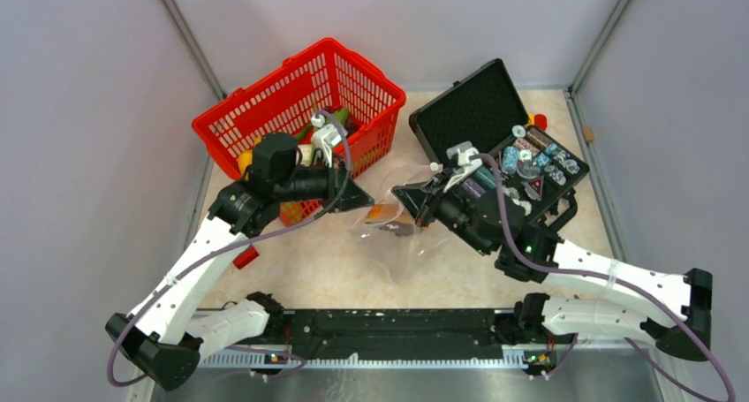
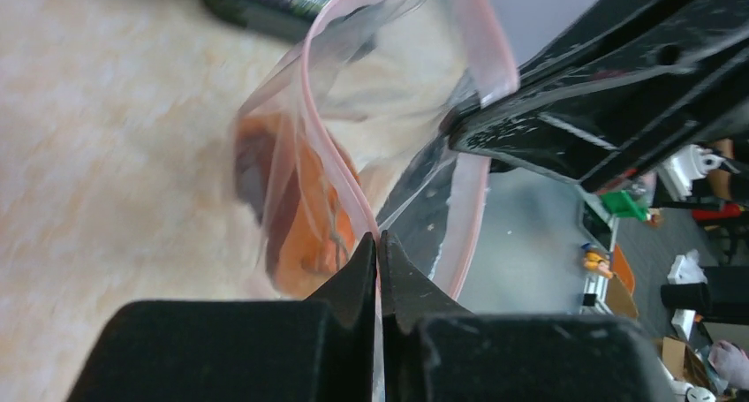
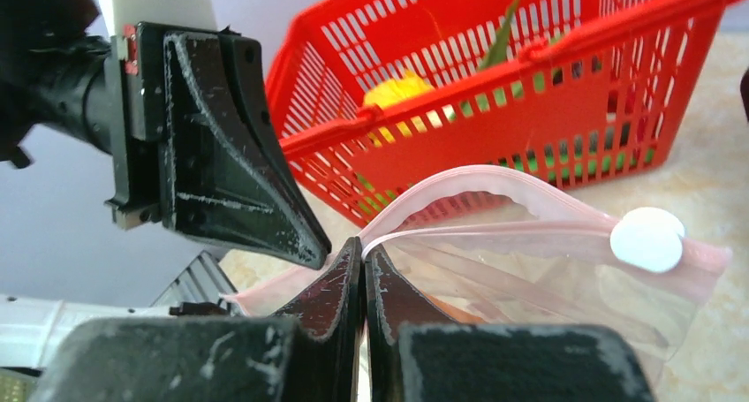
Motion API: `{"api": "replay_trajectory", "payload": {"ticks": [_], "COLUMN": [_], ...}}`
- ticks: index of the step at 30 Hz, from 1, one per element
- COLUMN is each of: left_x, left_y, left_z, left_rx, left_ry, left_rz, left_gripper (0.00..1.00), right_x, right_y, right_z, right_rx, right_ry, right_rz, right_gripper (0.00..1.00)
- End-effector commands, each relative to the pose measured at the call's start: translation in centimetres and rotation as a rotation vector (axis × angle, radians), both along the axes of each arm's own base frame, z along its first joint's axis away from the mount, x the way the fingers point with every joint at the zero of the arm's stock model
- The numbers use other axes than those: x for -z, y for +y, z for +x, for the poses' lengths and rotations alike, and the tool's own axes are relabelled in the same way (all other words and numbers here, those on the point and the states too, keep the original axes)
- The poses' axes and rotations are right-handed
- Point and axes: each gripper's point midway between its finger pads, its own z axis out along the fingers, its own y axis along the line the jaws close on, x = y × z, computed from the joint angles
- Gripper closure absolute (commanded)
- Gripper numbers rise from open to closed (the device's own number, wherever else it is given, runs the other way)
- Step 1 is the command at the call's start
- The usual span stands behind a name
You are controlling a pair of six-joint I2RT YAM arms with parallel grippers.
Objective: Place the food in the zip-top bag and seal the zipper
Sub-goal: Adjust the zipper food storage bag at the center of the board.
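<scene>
Holding the zip-top bag (image 1: 397, 230) between both arms at mid-table (image 1: 309, 278), just in front of the red mesh basket (image 1: 300, 110) and left of the open black case (image 1: 468, 110); pinching the zipper (image 3: 481, 174) with the left hand (image 2: 378, 243), closed tight on the pale pink strip with no gap to see; pinching the same strip with the right hand (image 3: 363, 252), likewise pressed to a thin line on the plastic; meeting almost tip to tip at the bag's mouth, left from the basket side, right from the case side; gaping open beyond the two grips, with the pink edge bowed up into a loop and a white round tab (image 3: 647, 239) sitting on the strip towards its far end; showing through the clear plastic an orange piece (image 2: 313, 199) with something darker beside it, too blurred to name; spread crinkled on the table by its lower body; the mouth end hangs clear of the surface; lying in the basket, a yellow corn-like piece (image 3: 399, 91), a long green piece (image 3: 501, 38) and other bits behind the mesh, hard to make out; resting on the table beside the left forearm, well apart from the bag, a small red block (image 1: 246, 257); filling the case's tray, rows of poker chips (image 1: 540, 159).
</scene>
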Motion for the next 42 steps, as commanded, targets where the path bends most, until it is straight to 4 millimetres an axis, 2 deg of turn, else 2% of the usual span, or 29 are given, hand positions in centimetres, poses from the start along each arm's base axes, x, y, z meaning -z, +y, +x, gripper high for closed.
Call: {"api": "replay_trajectory", "payload": {"ticks": [1,4,5,6,7,8,9,10,15,17,22,25,27,32,36,37,38,39,40,42], "left_x": [-8.7,-8.4,-8.0,-7.8,-7.6,-7.5,-7.4,-7.3,-6.4,-5.5,-2.5,-0.4,0.6,0.9,1.6,1.5,1.0,-0.2,-1.8,-6.3], "left_y": [-1.5,-0.6,-0.1,0.5,0.9,1.2,1.3,1.3,0.1,-0.1,-0.6,-0.5,0.3,1.1,1.1,0.8,0.3,-0.5,-1.2,-2.4], "left_z": [-1.2,-0.8,-0.5,-0.3,-0.3,-0.3,-0.3,-0.3,-0.7,-0.1,0.9,1.6,2.2,2.7,3.0,3.0,2.8,2.4,1.8,0.5], "left_rx": [0.102,0.048,0.015,-0.016,-0.033,-0.041,-0.045,-0.040,0.039,0.025,0.006,-0.024,-0.064,-0.103,-0.111,-0.102,-0.077,-0.037,0.005,0.074], "left_ry": [-0.183,-0.199,-0.200,-0.211,-0.220,-0.233,-0.239,-0.241,-0.180,-0.180,-0.165,-0.147,-0.145,-0.163,-0.152,-0.149,-0.146,-0.147,-0.155,-0.220], "left_rz": [-0.239,-0.177,-0.139,-0.112,-0.091,-0.078,-0.069,-0.064,-0.070,-0.037,0.079,0.162,0.220,0.252,0.272,0.265,0.244,0.204,0.154,0.035], "left_gripper": [1.00,1.00,0.92,0.80,0.75,0.65,0.47,0.43,0.31,0.25,0.23,0.29,0.39,0.60,0.84,0.95,1.00,1.00,1.00,1.00], "right_x": [-6.0,-5.2,-5.1,-5.1,-5.1,-5.2,-5.2,-5.3,-4.2,-3.9,-3.9,-3.9,-4.0,-3.7,-3.5,-3.5,-3.6,-4.1,-5.0,-7.2], "right_y": [-1.6,-2.9,-3.1,-3.2,-3.4,-3.3,-3.2,-3.1,-1.7,-1.3,-0.5,-0.4,-0.4,-0.4,0.1,0.3,0.5,0.5,0.5,-0.1], "right_z": [-1.7,-0.7,-0.7,-0.8,-0.8,-0.9,-1.0,-1.1,-0.9,-0.9,-1.0,-1.0,-1.0,-1.1,-1.5,-1.8,-2.2,-2.7,-3.5,-5.0], "right_rx": [-0.055,0.024,0.029,0.029,0.030,0.025,0.016,0.009,-0.008,-0.016,-0.042,-0.043,-0.042,-0.047,-0.085,-0.106,-0.136,-0.173,-0.217,-0.290], "right_ry": [-0.164,-0.131,-0.129,-0.133,-0.135,-0.138,-0.142,-0.143,-0.102,-0.092,-0.087,-0.087,-0.086,-0.081,-0.096,-0.112,-0.137,-0.179,-0.229,-0.323], "right_rz": [0.119,0.050,0.033,0.032,0.041,0.055,0.067,0.076,0.066,0.064,0.065,0.065,0.066,0.061,0.047,0.029,0.007,-0.019,-0.041,-0.065], "right_gripper": [1.00,1.00,1.00,1.00,1.00,1.00,1.00,1.00,1.00,1.00,1.00,1.00,1.00,1.00,1.00,1.00,1.00,1.00,1.00,1.00]}}
